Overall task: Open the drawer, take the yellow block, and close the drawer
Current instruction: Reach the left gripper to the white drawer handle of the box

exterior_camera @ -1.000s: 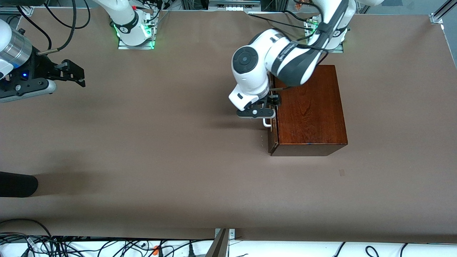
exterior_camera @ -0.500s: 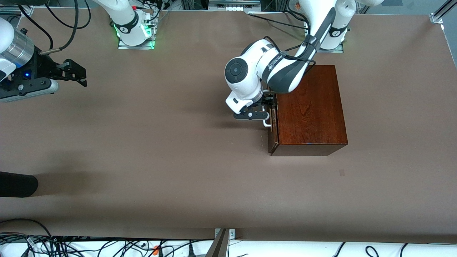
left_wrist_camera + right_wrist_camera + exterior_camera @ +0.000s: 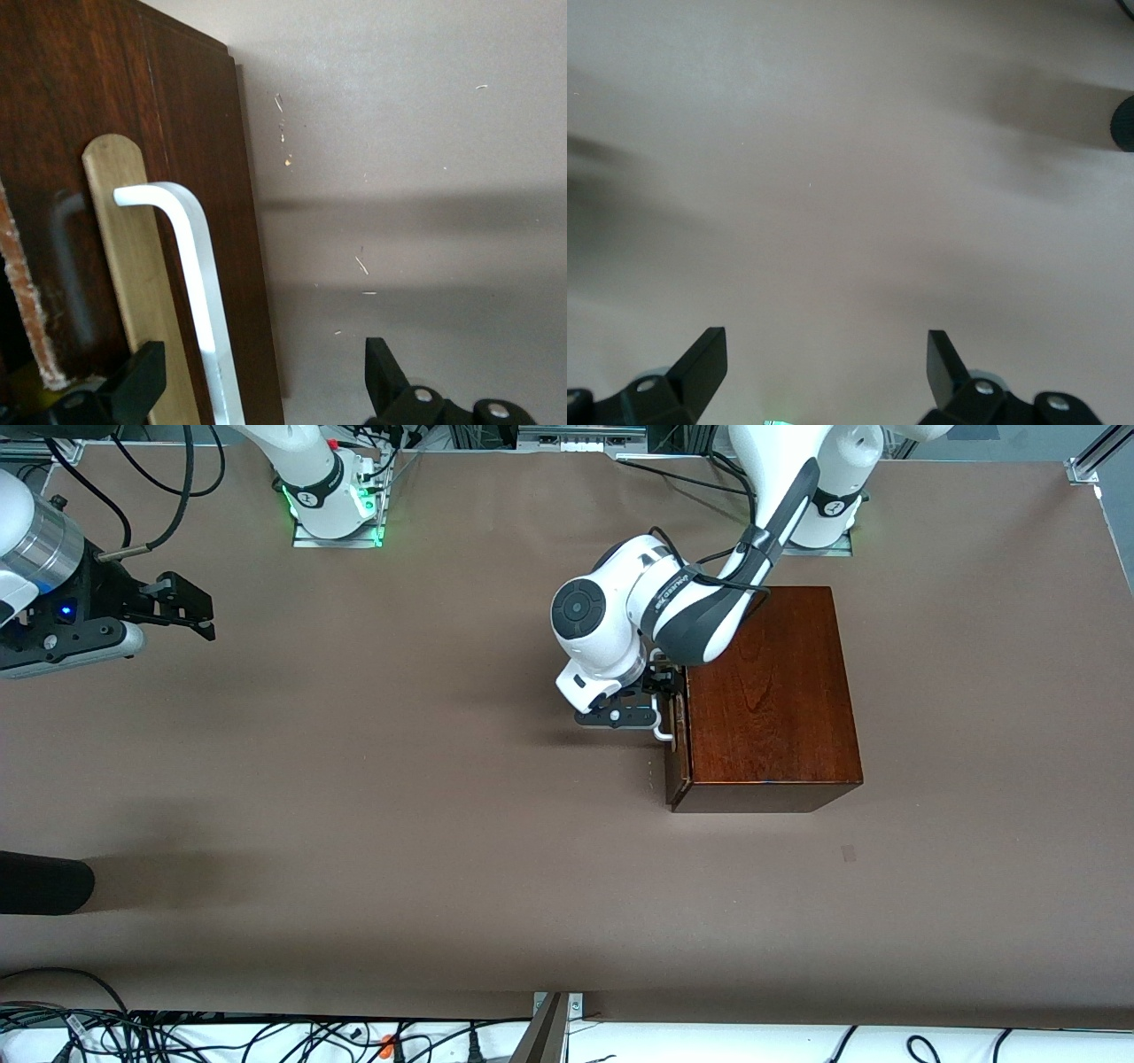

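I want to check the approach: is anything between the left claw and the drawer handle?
Nothing visible. The left claw is open at the front of the drawer, its fingers on either side of the white handle, with no object between them.

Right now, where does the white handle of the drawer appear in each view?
Front view: the white handle sticks out of the drawer front, just under the left pincer.
Left wrist view: the handle runs between the open pincer's fingertips.
Right wrist view: not in it.
Shared landmark: the dark wooden box.
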`<state>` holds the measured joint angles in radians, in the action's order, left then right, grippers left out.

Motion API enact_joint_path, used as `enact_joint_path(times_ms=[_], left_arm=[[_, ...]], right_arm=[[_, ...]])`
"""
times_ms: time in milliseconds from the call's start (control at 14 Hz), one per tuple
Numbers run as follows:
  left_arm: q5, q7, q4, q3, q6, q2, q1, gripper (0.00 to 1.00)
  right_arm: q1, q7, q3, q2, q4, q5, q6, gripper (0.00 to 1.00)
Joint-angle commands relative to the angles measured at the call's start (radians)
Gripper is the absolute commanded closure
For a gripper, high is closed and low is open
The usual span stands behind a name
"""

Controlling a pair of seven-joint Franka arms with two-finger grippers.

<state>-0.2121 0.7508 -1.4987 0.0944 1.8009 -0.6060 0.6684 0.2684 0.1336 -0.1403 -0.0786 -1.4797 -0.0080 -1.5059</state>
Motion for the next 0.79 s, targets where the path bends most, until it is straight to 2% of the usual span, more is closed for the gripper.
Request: enact_joint_path(times_ms=[0, 714], left_arm=[[-0.049, 0.022, -0.005, -0.01, 0.008, -0.008, 0.01, 0.0], [-0.047, 0.041, -0.005, -0.01, 0.101, -0.044, 0.017, 0.0]], right_arm=[[0.002, -0.006, 0.001, 0.011, 0.002, -0.015, 0.004, 0.0], [0.003, 0.003, 0.004, 0.01, 0.004, -0.017, 0.004, 0.0]])
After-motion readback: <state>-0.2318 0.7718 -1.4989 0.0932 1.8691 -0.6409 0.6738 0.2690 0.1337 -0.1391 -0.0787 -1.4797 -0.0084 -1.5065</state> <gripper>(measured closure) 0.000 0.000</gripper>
